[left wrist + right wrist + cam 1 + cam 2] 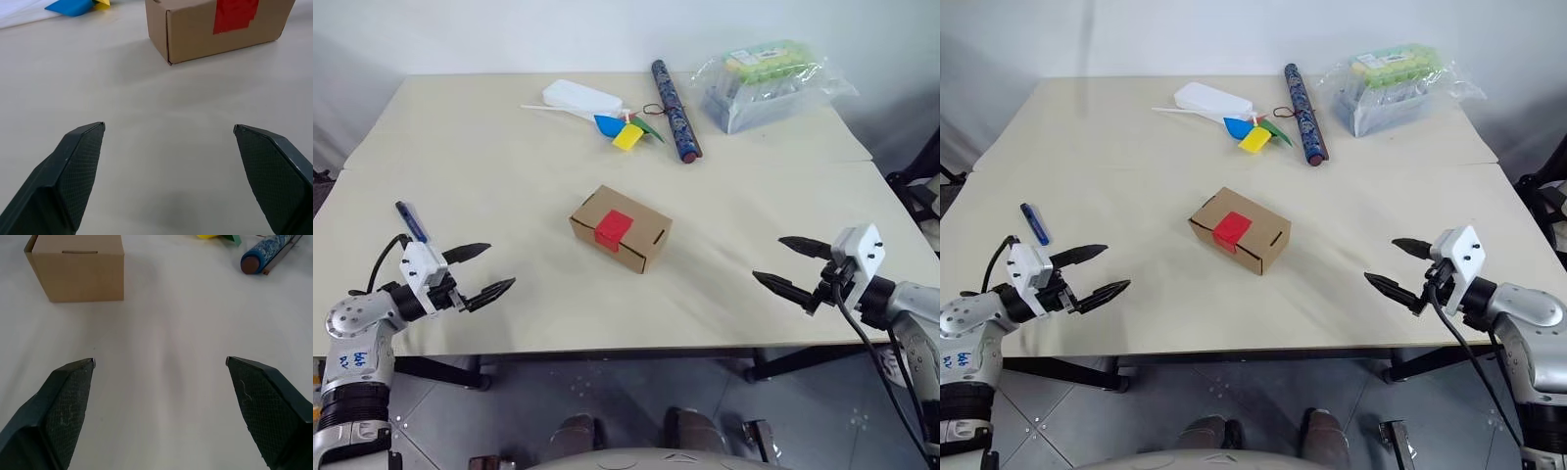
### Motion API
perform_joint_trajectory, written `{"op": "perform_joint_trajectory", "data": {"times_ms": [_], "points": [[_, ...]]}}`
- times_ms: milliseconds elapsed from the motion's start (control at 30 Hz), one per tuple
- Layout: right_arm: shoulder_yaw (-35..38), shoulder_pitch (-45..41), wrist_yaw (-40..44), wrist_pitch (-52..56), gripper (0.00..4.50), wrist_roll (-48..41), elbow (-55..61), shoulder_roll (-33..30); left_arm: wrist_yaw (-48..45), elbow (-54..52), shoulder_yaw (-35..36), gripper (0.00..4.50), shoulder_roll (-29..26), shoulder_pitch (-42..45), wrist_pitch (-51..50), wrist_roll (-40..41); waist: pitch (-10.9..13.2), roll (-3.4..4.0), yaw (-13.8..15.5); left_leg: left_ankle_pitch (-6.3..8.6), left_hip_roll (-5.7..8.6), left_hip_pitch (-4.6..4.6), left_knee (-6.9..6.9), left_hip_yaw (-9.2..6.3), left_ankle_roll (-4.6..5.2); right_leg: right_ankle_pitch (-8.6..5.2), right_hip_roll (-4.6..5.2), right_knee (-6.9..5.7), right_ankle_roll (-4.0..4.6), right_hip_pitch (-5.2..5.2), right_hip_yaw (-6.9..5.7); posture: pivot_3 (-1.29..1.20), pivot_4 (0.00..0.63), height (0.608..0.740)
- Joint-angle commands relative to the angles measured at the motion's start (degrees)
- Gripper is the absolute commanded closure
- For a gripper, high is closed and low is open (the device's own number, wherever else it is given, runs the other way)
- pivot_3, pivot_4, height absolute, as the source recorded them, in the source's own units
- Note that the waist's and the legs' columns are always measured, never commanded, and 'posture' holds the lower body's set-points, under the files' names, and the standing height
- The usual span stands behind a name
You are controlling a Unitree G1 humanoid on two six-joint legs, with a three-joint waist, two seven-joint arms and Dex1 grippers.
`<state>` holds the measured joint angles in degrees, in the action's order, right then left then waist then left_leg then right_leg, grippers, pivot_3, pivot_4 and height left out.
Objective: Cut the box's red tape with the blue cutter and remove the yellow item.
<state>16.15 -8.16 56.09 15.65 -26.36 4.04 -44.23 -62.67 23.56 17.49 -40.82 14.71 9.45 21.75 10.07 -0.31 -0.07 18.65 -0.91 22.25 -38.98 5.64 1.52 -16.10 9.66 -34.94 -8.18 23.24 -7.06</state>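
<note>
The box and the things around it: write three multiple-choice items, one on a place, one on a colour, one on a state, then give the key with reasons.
1. Where does the blue cutter lie?
A. on top of the box
B. on the table beside the left gripper
C. next to the plastic bag

2. What colour is the tape on the box?
A. red
B. green
C. black

3. How do the two grippers stand?
A. both shut on the box
B. left shut on the cutter, right open
C. both open and holding nothing

Key: 1 B, the cutter rests on the table just beyond the left gripper, well away from the box. 2 A, a red patch wraps over the box's top edge. 3 C, the fingers of the left gripper and the right gripper are spread apart with only bare table between them.
</note>
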Motion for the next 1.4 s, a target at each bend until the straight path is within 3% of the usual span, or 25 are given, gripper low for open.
{"op": "perform_joint_trajectory", "data": {"times_ms": [33, 233, 633, 800, 900, 1000, 1267, 1367, 1400], "points": [[1.1, -0.3, -0.3, -0.2, 0.00, -0.1, 0.7, -0.7, 0.0, 0.1, 0.4, 0.02, 0.0, 0.1, 1.3, 0.3, 0.0, 0.00, 0.0, 0.00, 0.00, 0.00, 0.00, 0.00, 0.00, 0.00, 0.00, 0.00, 0.00, 0.00, 0.00, 0.00, 0.150, 0.740], [1.7, -0.4, -1.8, 0.9, 0.00, -0.3, 1.2, -0.5, 3.5, -1.4, 0.2, 0.02, -0.6, 0.4, -6.4, 0.6, 0.0, 0.00, 0.0, 0.00, 0.01, -0.01, -0.01, 0.01, 0.00, 0.00, 0.00, -0.02, 0.00, 0.00, 0.00, 0.00, 0.150, 0.740], [2.7, 0.0, -4.7, 2.7, 0.00, -1.1, 3.3, -0.2, 6.6, -0.5, -0.4, 0.02, -0.1, 3.0, -7.4, -0.8, 0.0, 0.00, 0.0, 0.00, 0.02, 0.00, -0.01, 0.01, 0.00, 0.00, 0.00, -0.01, 0.00, 0.00, 0.00, 0.00, 0.150, 0.740], [1.1, -1.1, -14.3, 6.2, 0.00, 2.2, 9.5, 1.4, 10.7, 2.9, -0.8, 0.02, 1.6, 7.4, -3.3, -3.3, 0.0, -0.01, 0.1, 0.00, 0.03, 0.00, -0.03, 0.00, 0.00, 0.00, 0.00, -0.03, 0.00, 0.00, 0.00, 0.00, 0.150, 0.740], [-1.0, -1.9, -18.2, 7.5, 0.00, 4.3, 11.9, 3.2, 12.2, 6.3, -1.6, 0.94, 2.8, 10.4, -1.6, -4.8, 0.0, -0.01, 0.1, 0.00, 0.06, 0.01, -0.05, 0.00, -0.01, 0.00, 0.00, -0.03, 0.00, 0.00, 0.00, 0.00, 0.150, 0.740], [-4.4, -2.8, -21.6, 10.1, 0.60, 5.6, 15.3, 5.5, 12.9, 11.4, -3.4, 1.86, 4.2, 15.0, 0.1, -6.4, 0.0, -0.01, 0.1, 0.01, 0.15, 0.02, -0.04, 0.00, -0.01, 0.00, -0.01, -0.06, 0.00, 0.01, -0.02, 0.00, 0.150, 0.740], [-10.6, -6.1, -29.4, 23.2, 3.42, 6.3, 20.8, 9.8, 12.3, 28.9, -7.8, 4.38, 7.4, 29.3, 6.3, -11.1, 0.0, -0.04, 0.1, 0.02, 0.19, 0.12, -0.09, 0.01, 0.00, 0.01, -0.03, -0.07, -0.02, 0.05, -0.15, 0.00, 0.150, 0.740], [-12.4, -8.5, -32.4, 28.3, 4.46, 6.0, 21.8, 12.0, 12.1, 34.9, -8.9, 4.50, 8.7, 34.4, 8.3, -12.7, 0.0, -0.05, 0.0, 0.01, 0.20, 0.18, -0.09, 0.25, 0.00, 0.01, -0.03, -0.07, -0.02, 0.05, -0.27, 0.00, 0.150, 0.740], [-12.9, -9.3, -33.5, 30.3, 4.46, 6.1, 21.9, 12.8, 12.3, 36.9, -9.3, 4.50, 9.2, 36.1, 8.9, -13.4, 0.0, -0.05, 0.0, 0.01, 0.20, 0.18, -0.09, 0.32, 0.00, 0.01, -0.03, -0.07, -0.02, 0.05, -0.27, 0.00, 0.150, 0.740]]}}
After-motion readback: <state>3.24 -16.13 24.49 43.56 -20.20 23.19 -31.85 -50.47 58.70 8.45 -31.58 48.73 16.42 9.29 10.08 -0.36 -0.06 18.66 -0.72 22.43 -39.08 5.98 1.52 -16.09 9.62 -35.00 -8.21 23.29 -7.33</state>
